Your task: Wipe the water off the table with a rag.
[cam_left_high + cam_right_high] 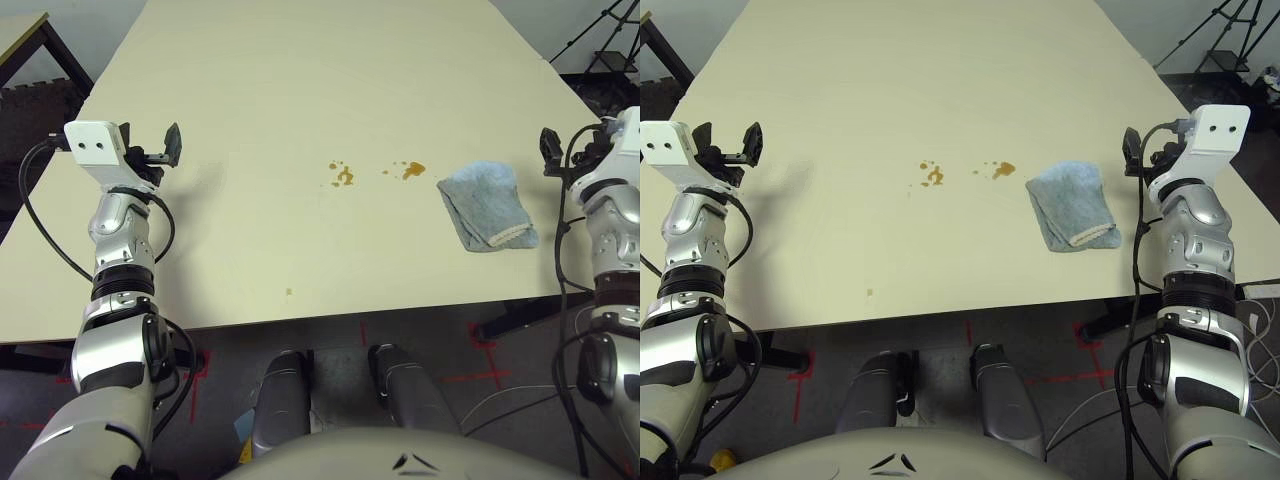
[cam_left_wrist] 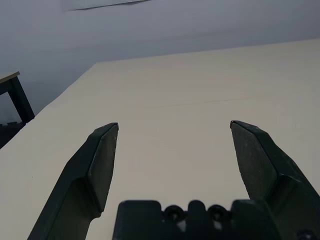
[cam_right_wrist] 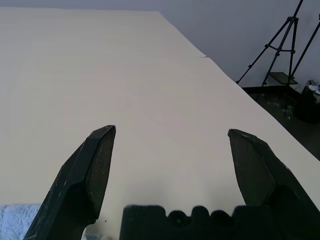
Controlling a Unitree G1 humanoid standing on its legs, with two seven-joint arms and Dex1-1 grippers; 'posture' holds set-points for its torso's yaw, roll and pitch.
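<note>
Now, at desk (image 1: 300,100): rag (image 1: 487,205) lies bunched, untouched, near my right claw (image 3: 170,150), just right of water (image 1: 378,173) drops mid-desk. Both claws, left claw (image 2: 172,150) included, hang wide apart, empty. I judge rag soft, light, floppy; best pinched at thick folded hem, pressed flat for wiping.
</note>
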